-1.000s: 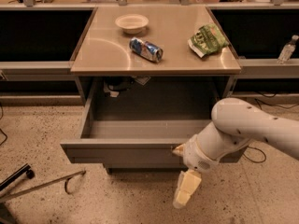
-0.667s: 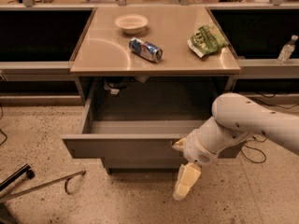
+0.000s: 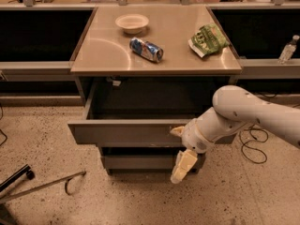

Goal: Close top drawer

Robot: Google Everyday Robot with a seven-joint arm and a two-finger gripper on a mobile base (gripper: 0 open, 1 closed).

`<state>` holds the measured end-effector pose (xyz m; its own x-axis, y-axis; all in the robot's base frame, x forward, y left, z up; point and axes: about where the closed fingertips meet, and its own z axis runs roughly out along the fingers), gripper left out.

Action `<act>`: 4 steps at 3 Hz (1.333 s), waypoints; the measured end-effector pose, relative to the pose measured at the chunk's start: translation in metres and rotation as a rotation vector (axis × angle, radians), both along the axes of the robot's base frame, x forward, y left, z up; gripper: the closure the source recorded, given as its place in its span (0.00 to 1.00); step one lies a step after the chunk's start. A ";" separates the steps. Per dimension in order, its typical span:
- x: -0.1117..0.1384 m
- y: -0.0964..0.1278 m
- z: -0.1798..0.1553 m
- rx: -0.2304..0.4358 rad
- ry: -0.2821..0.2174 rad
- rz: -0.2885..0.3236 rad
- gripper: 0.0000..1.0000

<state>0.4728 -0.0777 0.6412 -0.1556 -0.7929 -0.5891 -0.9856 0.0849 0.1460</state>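
The top drawer (image 3: 126, 132) is a wide grey metal tray standing part-way out from under the tan table. A few small things lie at its back left, and its flat front panel has pale scuffs near the right end. My gripper (image 3: 180, 149) is at that right end, on the end of a white arm coming in from the right. It is open. One pale finger (image 3: 177, 131) rests against the panel near its top edge. The other finger (image 3: 183, 167) hangs below, in front of the lower drawer.
On the table top (image 3: 103, 50) are a pale bowl (image 3: 131, 22), a blue can (image 3: 146, 49) on its side and a green snack bag (image 3: 207, 40). A smaller grey drawer front (image 3: 136, 161) sits below. A water bottle (image 3: 286, 50) stands at right. Cables (image 3: 251, 146) and a metal frame (image 3: 42, 185) lie on the floor.
The drawer front has moved back toward the table, so less of the tray shows. My gripper and arm have moved forward with it.
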 end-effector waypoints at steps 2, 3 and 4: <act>0.048 -0.003 0.012 -0.050 -0.092 -0.020 0.00; 0.100 -0.003 0.023 -0.036 -0.160 -0.045 0.00; 0.100 -0.003 0.023 -0.035 -0.160 -0.046 0.00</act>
